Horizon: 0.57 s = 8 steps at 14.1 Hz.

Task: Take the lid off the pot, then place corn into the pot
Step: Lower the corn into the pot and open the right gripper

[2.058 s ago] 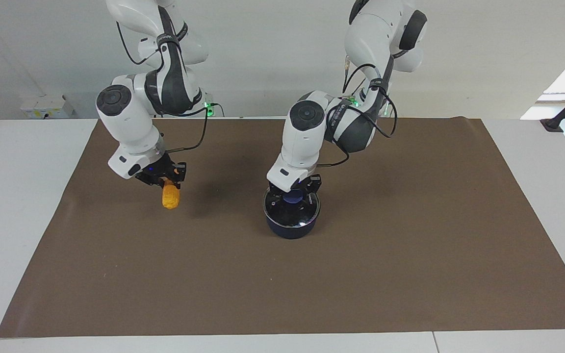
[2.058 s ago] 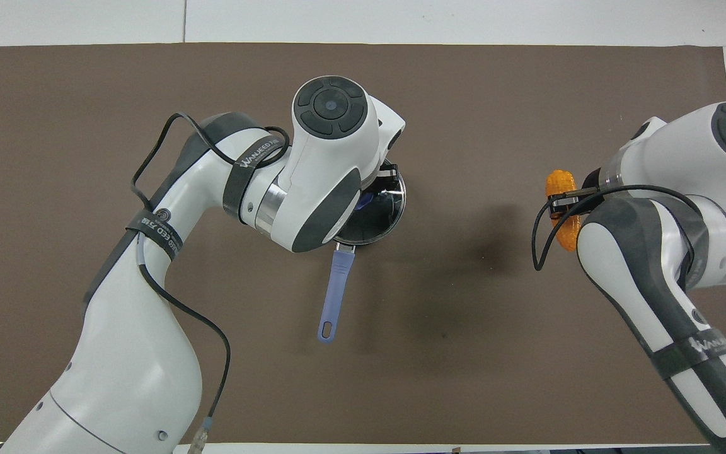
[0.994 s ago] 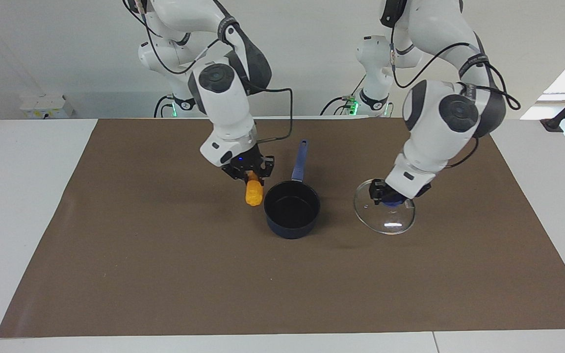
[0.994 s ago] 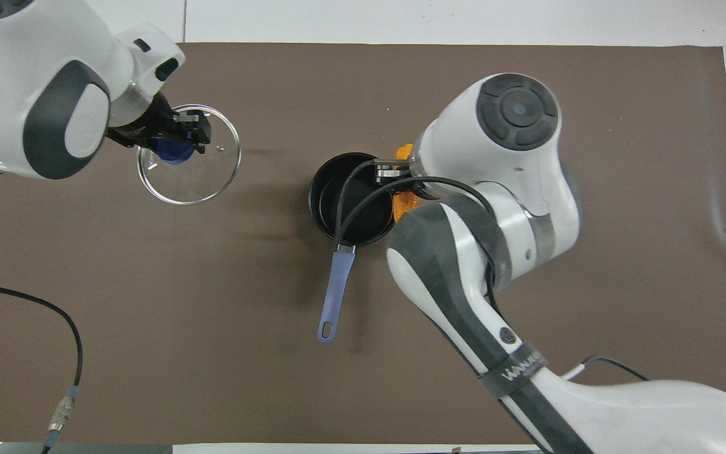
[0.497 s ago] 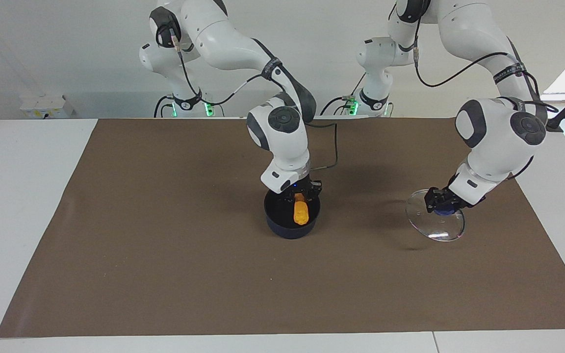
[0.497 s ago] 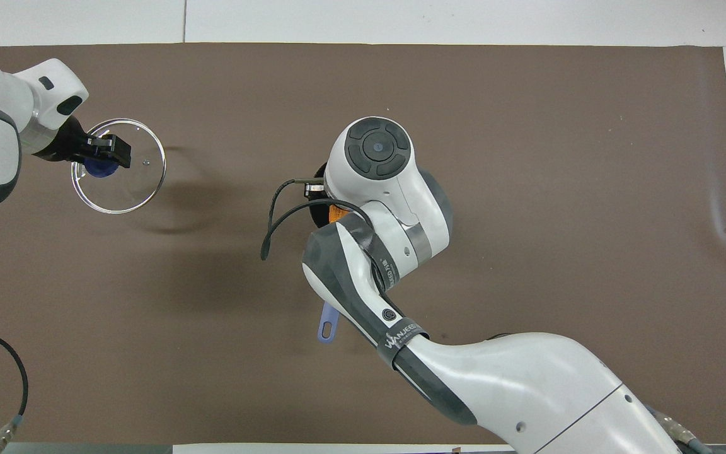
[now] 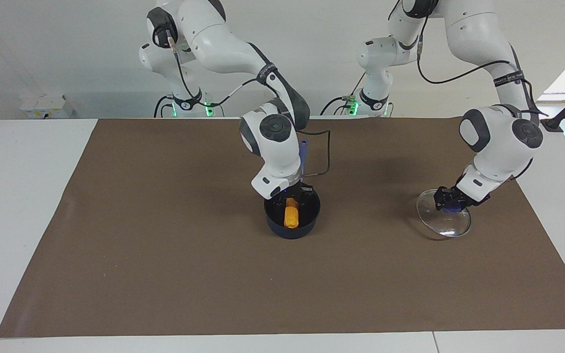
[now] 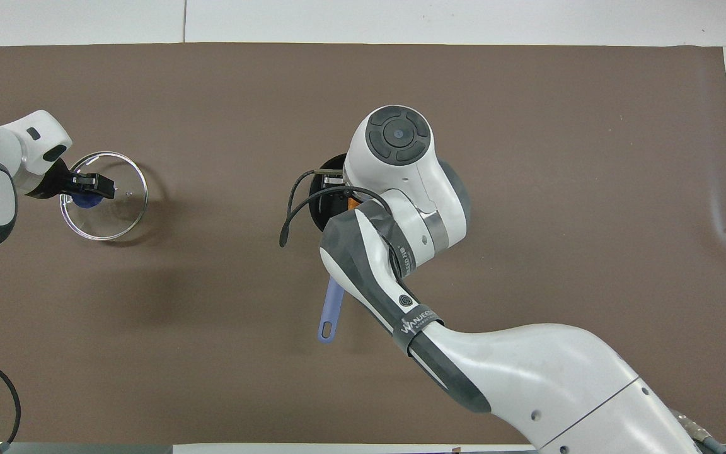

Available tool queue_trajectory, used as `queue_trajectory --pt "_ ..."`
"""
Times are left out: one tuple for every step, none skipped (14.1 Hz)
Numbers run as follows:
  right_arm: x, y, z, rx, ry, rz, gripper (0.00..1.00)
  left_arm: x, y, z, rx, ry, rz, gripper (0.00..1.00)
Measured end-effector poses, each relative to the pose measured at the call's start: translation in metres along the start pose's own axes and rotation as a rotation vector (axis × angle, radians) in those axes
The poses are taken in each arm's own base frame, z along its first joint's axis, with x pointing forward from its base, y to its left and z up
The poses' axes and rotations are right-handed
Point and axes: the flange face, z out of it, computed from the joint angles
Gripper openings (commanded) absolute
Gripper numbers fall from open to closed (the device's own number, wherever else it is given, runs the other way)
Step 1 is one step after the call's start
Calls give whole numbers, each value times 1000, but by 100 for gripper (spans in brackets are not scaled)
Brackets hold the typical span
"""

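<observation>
The navy pot (image 7: 292, 229) stands on the middle of the mat, its blue handle (image 7: 303, 152) pointing toward the robots. The orange-yellow corn (image 7: 291, 217) lies inside the pot. My right gripper (image 7: 292, 198) is open just above the corn, inside the pot's rim. In the overhead view my right arm covers most of the pot (image 8: 322, 189); only a sliver of corn (image 8: 352, 203) and the handle (image 8: 331, 309) show. My left gripper (image 7: 451, 203) is shut on the blue knob of the glass lid (image 7: 447, 223), which is tilted low over the mat toward the left arm's end (image 8: 114, 208).
A brown mat (image 7: 165, 269) covers most of the white table (image 7: 12, 206). A black clamp (image 7: 554, 122) sits at the table edge near the left arm's base.
My left gripper carried the lid off the pot toward the left arm's end and lowered it. My right gripper brought the corn over the pot; the corn now sits lower inside it.
</observation>
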Motion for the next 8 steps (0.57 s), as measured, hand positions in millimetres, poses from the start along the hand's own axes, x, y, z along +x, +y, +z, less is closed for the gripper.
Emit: queue_trajectory --pt "3 7 -14 -2 0 9 100 -3 0 6 0 -3 -1 17" --pt "7 17 -32 -4 1 24 100 -5 1 10 0 -2 0 18" --pt "12 30 -55 -8 6 39 100 -6 2 14 0 -2 0 22" --pt "14 45 -81 -28 14 44 100 -7 2 17 0 0 1 28" --pt "15 59 -107 -52 25 44 100 -8 2 19 0 1 1 38" --pt "15 75 -132 -72 30 36 100 -9 2 21 1 2 1 44" --pt "14 96 -157 -89 21 22 100 -10 2 22 1 2 1 77" --pt "14 118 -178 -103 4 3 100 -10 2 22 1 1 1 100"
